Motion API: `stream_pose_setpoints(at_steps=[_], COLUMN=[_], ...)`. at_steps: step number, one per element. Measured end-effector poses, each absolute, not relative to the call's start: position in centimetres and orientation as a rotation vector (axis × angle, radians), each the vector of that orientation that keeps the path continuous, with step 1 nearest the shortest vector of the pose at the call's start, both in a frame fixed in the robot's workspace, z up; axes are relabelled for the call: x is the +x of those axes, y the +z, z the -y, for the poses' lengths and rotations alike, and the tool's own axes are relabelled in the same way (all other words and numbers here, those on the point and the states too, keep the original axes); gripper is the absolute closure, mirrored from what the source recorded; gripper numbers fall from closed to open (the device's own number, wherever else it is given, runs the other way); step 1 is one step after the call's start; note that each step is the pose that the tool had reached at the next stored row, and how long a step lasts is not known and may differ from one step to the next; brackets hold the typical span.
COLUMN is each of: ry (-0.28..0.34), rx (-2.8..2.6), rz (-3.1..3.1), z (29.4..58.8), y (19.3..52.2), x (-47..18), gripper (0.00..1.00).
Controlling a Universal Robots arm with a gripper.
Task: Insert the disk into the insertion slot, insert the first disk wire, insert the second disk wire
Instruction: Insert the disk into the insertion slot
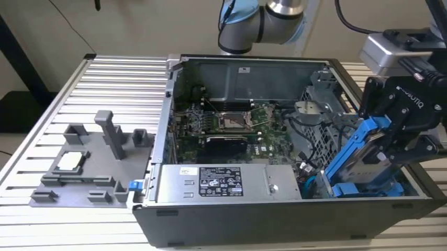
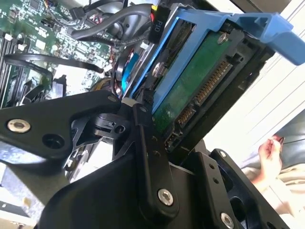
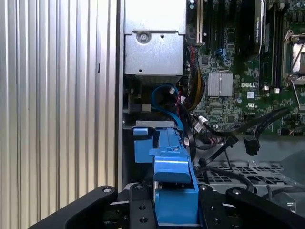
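The disk (image 1: 361, 157) (blue-framed, tilted) dips into the case (image 1: 279, 222) — hand (image 1: 391, 144) clamped on it.

In the exterior view, lit softly and evenly from above; pale sheen along the ribbed table (image 1: 104, 73); dimmer inside the computer case (image 1: 244, 78), with soft shadow under its far wall; almost black on its near outer wall. In the second wrist view, burnt out to plain white just beside the disk (image 2: 190, 81); darker over the motherboard (image 2: 43, 28). In the first wrist view, bright stripes of reflection on the table (image 3: 57, 95); well lit on the power-supply box (image 3: 155, 47); deep shadow just beside it.
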State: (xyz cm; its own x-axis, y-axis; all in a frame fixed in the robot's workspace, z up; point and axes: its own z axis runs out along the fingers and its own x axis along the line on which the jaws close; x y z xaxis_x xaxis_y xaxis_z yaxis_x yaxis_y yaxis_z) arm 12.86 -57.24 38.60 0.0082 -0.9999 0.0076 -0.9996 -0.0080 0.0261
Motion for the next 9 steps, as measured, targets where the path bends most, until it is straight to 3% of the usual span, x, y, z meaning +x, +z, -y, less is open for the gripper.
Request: stream_pose_setpoints(at_steps=[9], ry=[-0.020], rx=[2.213], rz=[2.196], z=[57.2], y=[37.4], x=[12.9], gripper=[0.67])
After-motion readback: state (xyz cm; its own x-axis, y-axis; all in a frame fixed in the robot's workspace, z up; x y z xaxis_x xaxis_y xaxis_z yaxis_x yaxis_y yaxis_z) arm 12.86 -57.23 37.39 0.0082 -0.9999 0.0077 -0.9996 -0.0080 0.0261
